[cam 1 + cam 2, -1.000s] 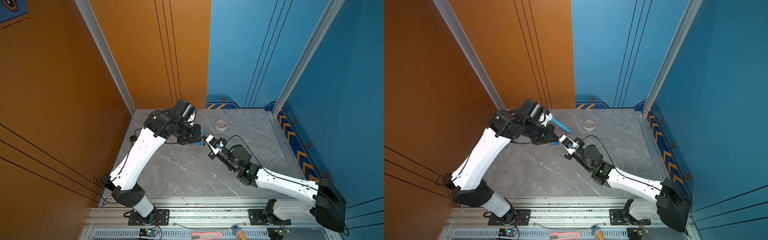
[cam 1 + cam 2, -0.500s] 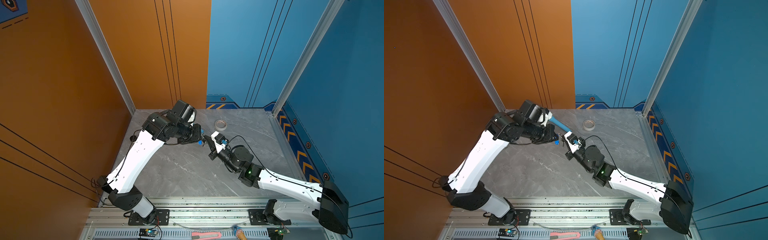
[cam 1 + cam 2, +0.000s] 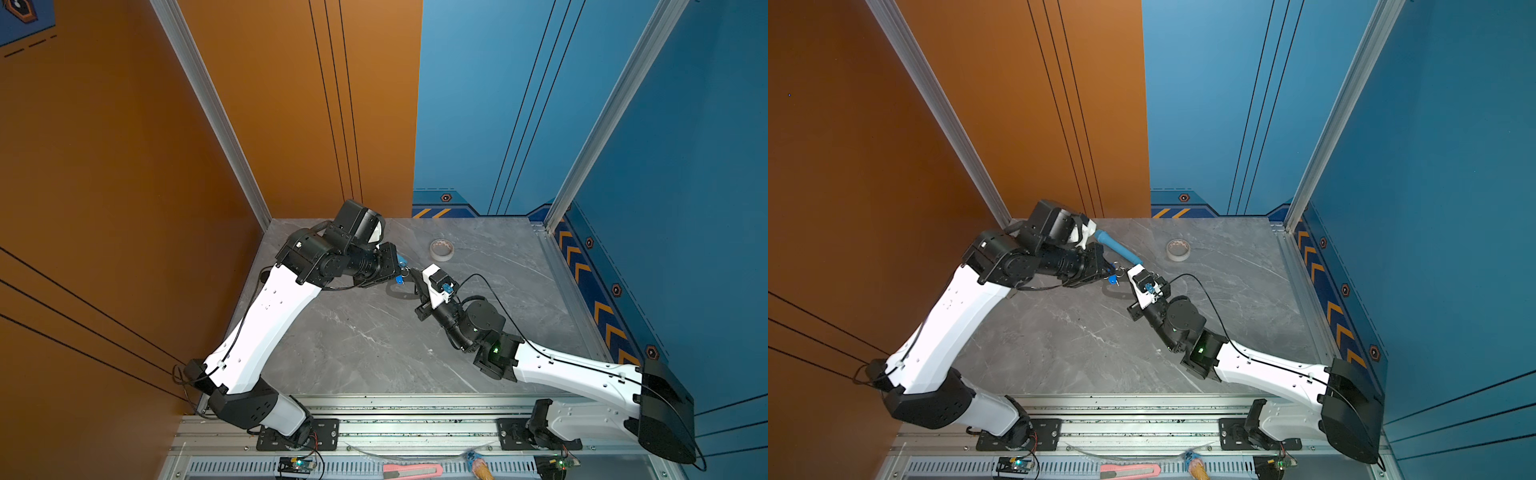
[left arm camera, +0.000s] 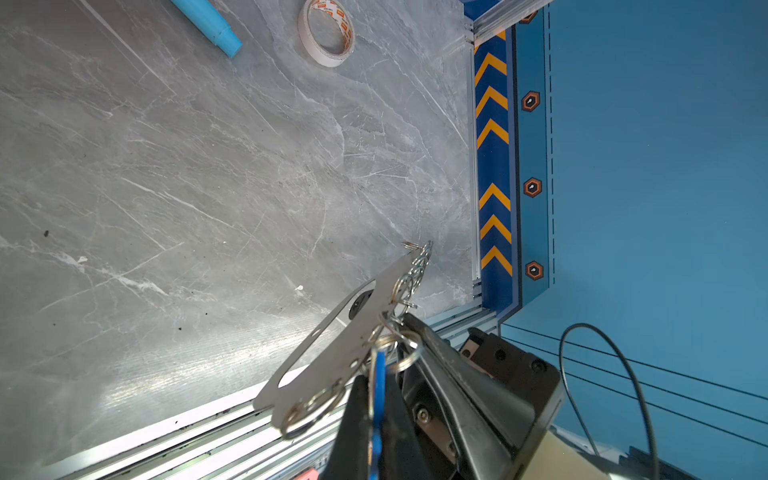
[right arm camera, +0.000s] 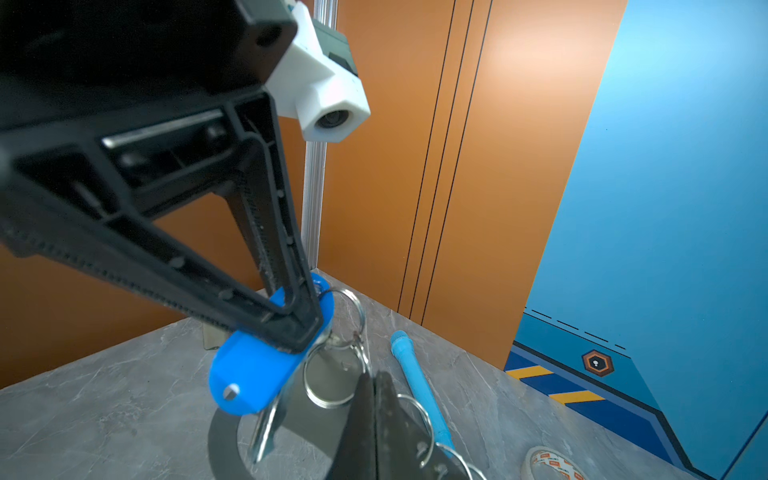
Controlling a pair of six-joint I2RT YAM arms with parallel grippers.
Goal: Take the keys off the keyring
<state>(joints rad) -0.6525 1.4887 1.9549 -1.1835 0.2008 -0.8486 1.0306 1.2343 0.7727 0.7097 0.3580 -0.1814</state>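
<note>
Both grippers meet above the back middle of the grey table. My left gripper is shut on the blue plastic tag of the keys. A silvery key hangs below the tag. My right gripper is shut on the edge of the keyring, a flat silver plate with an oval cut-out and a row of small wire rings. The plate is held in the air, tilted. In both top views the left gripper and right gripper almost touch, and the keys show as a blue spot between them.
A long blue plastic tube lies on the table just behind the grippers. A whitish tape roll sits to the back right. The orange wall and blue wall close the back. The aluminium rail runs along the front edge.
The right wrist has shifted slightly toward the back and turned a little. The left arm has swung a little to the left and toward the front. Both grips are the same as before.
</note>
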